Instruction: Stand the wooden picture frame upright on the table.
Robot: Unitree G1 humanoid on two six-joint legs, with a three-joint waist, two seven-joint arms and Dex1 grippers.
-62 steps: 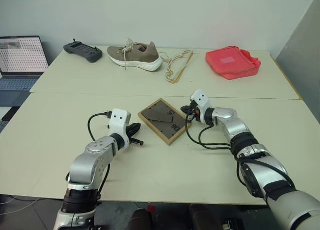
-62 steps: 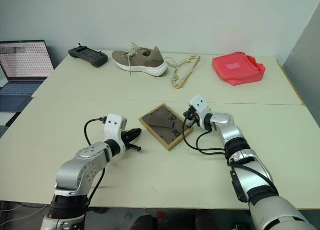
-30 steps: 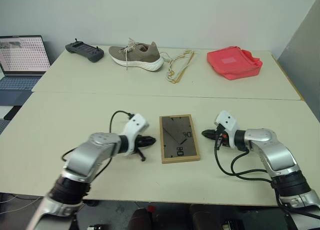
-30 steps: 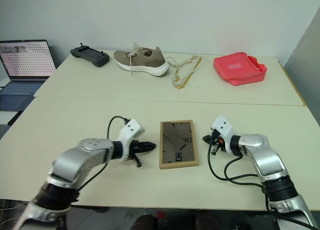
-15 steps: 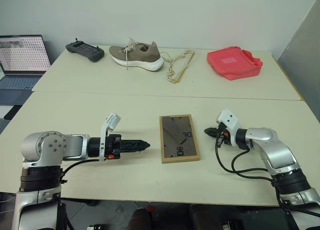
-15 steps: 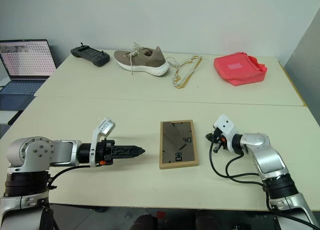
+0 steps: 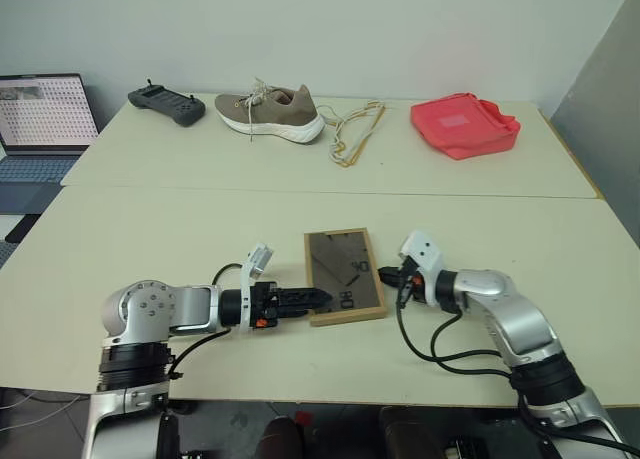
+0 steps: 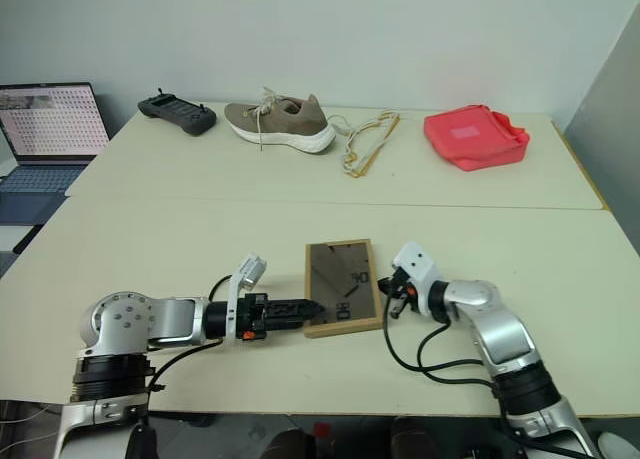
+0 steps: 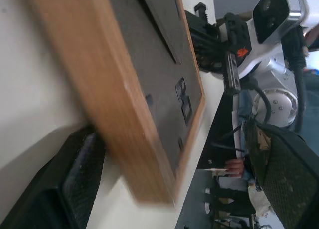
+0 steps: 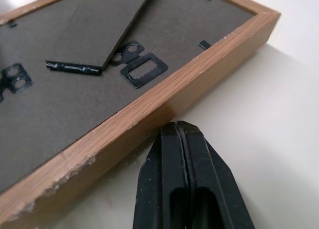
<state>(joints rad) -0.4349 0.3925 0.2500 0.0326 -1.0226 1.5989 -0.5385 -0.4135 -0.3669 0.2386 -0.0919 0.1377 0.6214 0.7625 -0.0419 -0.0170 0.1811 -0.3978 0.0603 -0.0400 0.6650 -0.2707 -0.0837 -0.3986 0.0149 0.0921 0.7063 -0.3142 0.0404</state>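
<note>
The wooden picture frame (image 7: 345, 275) lies flat, back side up, on the near tabletop (image 7: 120, 239), between the two grippers. The left gripper (image 7: 318, 298) has its jaws spread wide around the frame's near left corner, one dark textured finger (image 9: 75, 174) under the wood edge. The right gripper (image 10: 180, 131) has its jaws pressed together, tips touching the frame's right edge. The frame is light, grainy wood; its backing is matte dark brown with a folded stand and small metal clips. The picture side faces down, hidden.
</note>
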